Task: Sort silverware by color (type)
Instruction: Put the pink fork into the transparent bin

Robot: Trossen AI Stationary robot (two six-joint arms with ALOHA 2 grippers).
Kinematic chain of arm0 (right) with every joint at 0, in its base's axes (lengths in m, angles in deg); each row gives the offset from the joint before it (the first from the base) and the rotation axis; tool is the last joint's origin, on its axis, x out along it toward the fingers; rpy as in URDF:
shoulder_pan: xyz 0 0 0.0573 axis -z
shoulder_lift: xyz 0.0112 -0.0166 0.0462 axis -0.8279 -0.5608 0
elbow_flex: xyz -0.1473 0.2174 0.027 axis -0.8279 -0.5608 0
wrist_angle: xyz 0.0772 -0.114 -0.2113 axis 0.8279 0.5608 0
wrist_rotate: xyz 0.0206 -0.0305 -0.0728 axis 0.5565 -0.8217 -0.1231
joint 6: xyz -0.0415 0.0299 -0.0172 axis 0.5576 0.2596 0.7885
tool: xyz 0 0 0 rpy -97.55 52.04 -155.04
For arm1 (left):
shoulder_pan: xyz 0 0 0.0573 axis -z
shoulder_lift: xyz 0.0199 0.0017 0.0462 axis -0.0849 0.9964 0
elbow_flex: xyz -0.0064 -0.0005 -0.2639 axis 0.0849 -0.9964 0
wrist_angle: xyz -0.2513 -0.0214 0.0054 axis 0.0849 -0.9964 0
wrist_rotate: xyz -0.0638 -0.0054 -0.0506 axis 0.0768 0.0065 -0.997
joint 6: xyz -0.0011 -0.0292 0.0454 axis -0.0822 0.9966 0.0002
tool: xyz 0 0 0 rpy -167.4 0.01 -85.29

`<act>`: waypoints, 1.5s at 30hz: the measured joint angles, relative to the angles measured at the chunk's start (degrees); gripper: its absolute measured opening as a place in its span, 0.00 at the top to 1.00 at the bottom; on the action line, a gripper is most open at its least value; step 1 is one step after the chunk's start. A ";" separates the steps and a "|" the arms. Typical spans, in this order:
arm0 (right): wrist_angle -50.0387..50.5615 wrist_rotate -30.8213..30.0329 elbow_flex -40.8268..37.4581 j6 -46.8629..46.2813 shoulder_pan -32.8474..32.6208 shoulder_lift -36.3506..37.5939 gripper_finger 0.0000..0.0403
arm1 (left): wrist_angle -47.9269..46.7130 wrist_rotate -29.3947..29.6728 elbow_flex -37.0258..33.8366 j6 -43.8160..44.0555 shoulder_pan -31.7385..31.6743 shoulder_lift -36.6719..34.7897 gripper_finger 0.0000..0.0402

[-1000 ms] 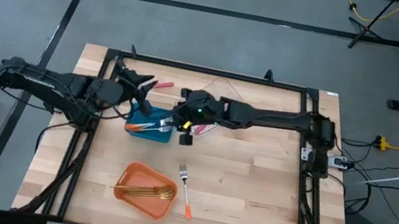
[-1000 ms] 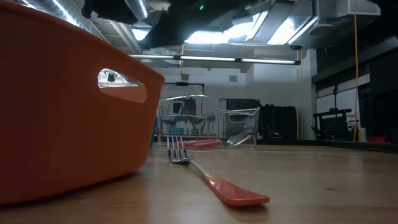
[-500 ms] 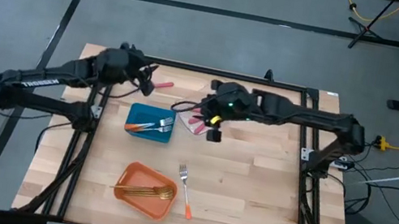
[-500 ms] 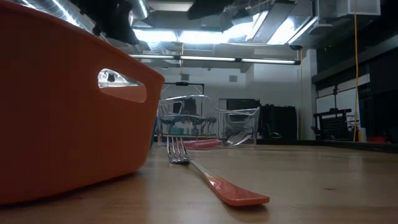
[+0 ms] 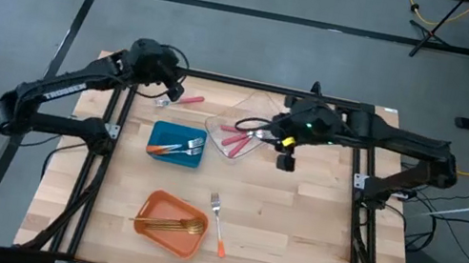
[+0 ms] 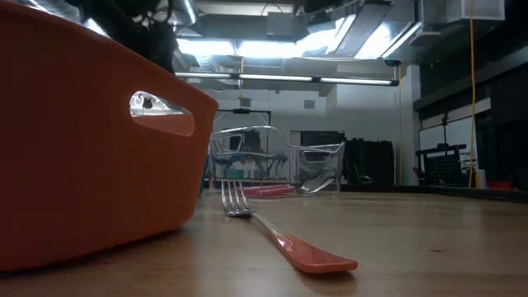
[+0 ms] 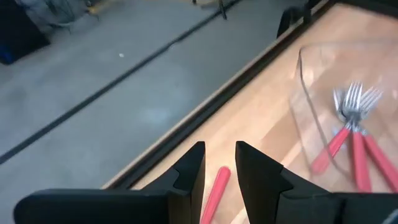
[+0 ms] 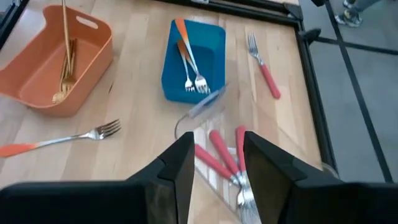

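One red-handled fork [image 5: 190, 100] lies flat on the wood near the table's far-left corner. My left gripper [image 5: 169, 91] hovers open over it, and its handle end [image 7: 214, 190] shows between the fingers [image 7: 219, 165]. My right gripper [image 5: 286, 155] is open and empty, right of the clear container [image 5: 221, 124], looking down on the red-handled forks [image 8: 217, 146] lying in it. Orange-handled forks [image 5: 181, 148] rest in the blue container [image 5: 161, 133]. Gold forks [image 5: 169, 227] lie in the orange container [image 5: 165, 206]. Another orange-handled fork [image 5: 218, 225] lies flat on the table.
The orange container's wall [image 6: 82, 165] fills the low view's left, with the loose orange-handled fork [image 6: 289, 243] beside it. A black frame rail [image 5: 252, 84] runs along the table's far edge. Bare wood spreads over the near right part of the table [image 5: 315, 223].
Both arms have drawn away from the blue container. My left gripper has swung toward the table's far edge, over the lone red-handled fork. My right gripper has moved toward the right edge, past the clear container, which now shows uncovered with red-handled forks inside.
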 joint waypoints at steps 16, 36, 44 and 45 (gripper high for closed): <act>-10.81 -4.32 -27.19 -7.68 0.00 17.19 0.68 | 0.08 -10.53 -0.01 -4.60 -10.31 21.96 0.79; -23.69 -3.85 -39.14 -8.62 0.00 17.75 0.68 | -4.68 -10.39 -0.01 -16.55 -11.71 31.38 0.79; -23.43 -3.82 -39.17 -11.11 0.00 17.75 0.68 | -4.81 -10.39 -0.02 -19.87 -11.69 33.40 0.79; -23.44 -3.82 -39.17 -11.10 0.00 17.75 0.68 | -4.82 -10.45 -0.01 -20.38 -11.69 33.58 0.79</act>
